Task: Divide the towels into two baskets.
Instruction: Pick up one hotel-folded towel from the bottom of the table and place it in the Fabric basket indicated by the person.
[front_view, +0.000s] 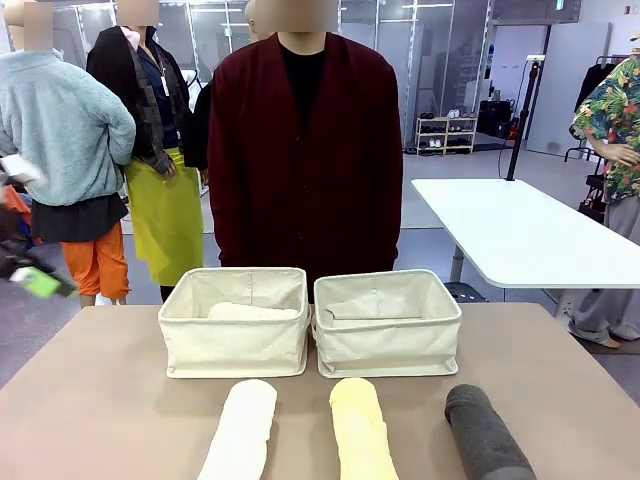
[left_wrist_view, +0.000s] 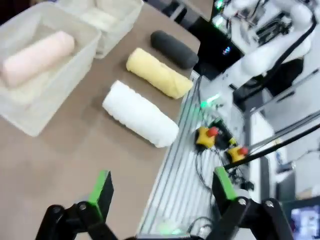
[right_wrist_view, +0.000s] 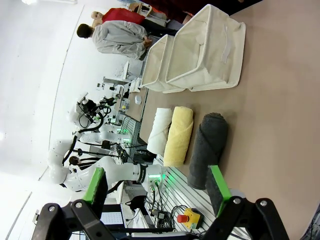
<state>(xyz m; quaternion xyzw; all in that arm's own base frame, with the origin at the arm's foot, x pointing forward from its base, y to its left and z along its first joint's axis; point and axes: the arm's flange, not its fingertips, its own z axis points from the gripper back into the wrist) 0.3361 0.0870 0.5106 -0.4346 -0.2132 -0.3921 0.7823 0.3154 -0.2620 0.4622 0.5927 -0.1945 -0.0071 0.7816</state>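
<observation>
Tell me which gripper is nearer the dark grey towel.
Right. The right gripper hangs just short of the dark grey towel; the left gripper sees it beyond the white towel and yellow towel.

A tan tabletop (front_view: 100, 400) is filling the foreground. Beyond it, a grey floor (front_view: 450, 172) is stretching back to glass partitions (front_view: 400, 50) that are catching ceiling lights. A white table (front_view: 520, 235) is standing at the right. A low shelf rack (front_view: 446, 135) is sitting at the back, and a black pole (front_view: 520, 120) is rising near it.
</observation>
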